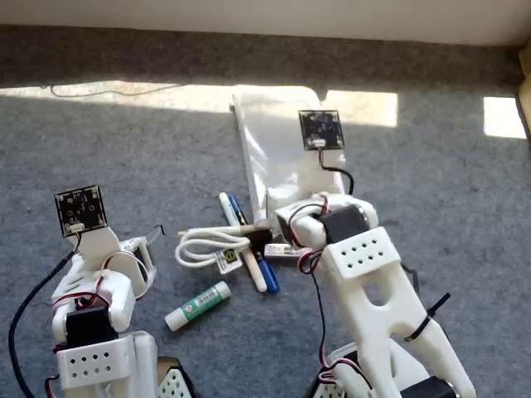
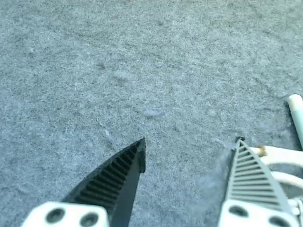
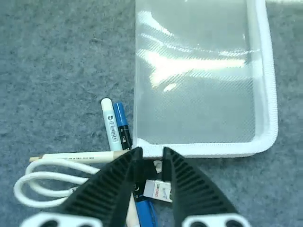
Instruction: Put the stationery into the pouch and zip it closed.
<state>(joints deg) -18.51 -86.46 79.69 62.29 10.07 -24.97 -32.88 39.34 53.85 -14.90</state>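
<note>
The clear pouch (image 1: 270, 149) lies flat on grey carpet (image 1: 431, 191), at 12 o'clock from the pens (image 1: 265, 278), cable (image 1: 199, 246) and glue stick (image 1: 197, 304). The right gripper (image 3: 151, 152) is narrowly parted at the pouch's edge, with nothing visibly held. The left gripper (image 2: 190, 142) gapes wide, empty.

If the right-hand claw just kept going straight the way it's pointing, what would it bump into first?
Probably the clear pouch: the right gripper points at its white near edge, which lies just ahead. How high the gripper hangs is unclear, so it might skim over that edge instead.
</note>
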